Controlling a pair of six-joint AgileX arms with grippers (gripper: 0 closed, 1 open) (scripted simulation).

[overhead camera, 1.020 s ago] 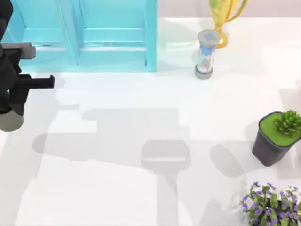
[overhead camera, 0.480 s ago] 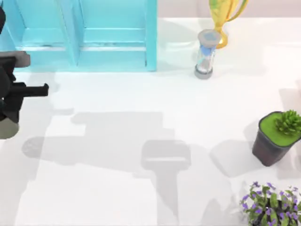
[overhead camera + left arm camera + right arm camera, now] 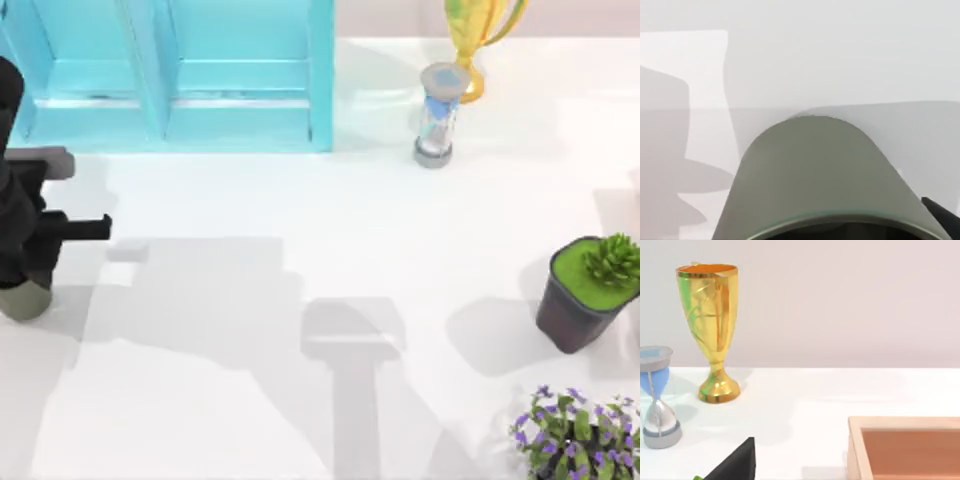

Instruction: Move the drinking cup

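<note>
Left gripper point(image 3: 30, 262) at the counter's point(image 3: 300, 200) far left, directly over the drinking cup point(image 3: 24, 298); jaw state: cannot tell. Cup apparently held or just set down; release and retreat probably remain. Right arm idle.

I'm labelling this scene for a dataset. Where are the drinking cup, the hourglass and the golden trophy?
drinking cup point(image 3: 815, 170): left wrist view, on its olive-grey outer wall.
hourglass point(image 3: 437, 115): top view, on the glass waist.
golden trophy point(image 3: 708, 305): right wrist view, on the bowl.
</note>
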